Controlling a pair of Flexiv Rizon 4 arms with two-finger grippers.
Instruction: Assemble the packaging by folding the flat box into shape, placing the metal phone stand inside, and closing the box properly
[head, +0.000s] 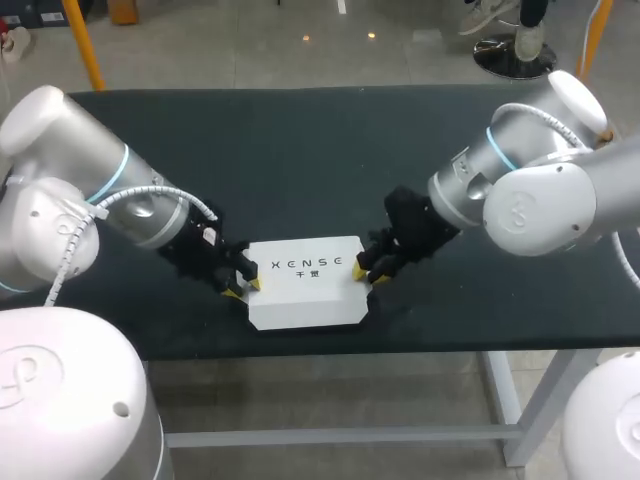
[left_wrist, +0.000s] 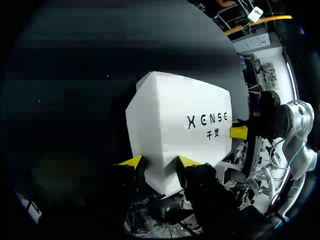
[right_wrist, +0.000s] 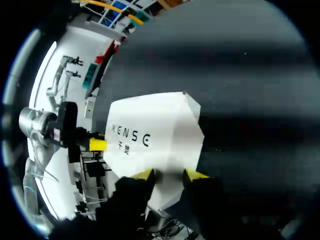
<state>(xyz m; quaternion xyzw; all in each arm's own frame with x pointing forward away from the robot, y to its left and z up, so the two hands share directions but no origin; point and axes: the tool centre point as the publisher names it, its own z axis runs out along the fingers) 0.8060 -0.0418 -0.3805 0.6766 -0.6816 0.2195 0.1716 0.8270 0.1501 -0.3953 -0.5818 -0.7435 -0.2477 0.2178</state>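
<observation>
The white box (head: 305, 285) is folded into shape with its printed lid up, near the front of the dark table (head: 300, 150). My left gripper (head: 245, 288) holds the box's left end, my right gripper (head: 369, 275) its right end. In the left wrist view the box (left_wrist: 180, 125) narrows to an end clamped between my left gripper's (left_wrist: 160, 161) yellow tips, and a right fingertip (left_wrist: 239, 132) shows at the far end. The right wrist view mirrors this: the box (right_wrist: 155, 135) sits pinched in my right gripper (right_wrist: 171, 175). No phone stand shows in any view.
The box lies close to the table's front edge (head: 330, 350). Dark tabletop stretches behind the box and to both sides, with nothing else standing on it.
</observation>
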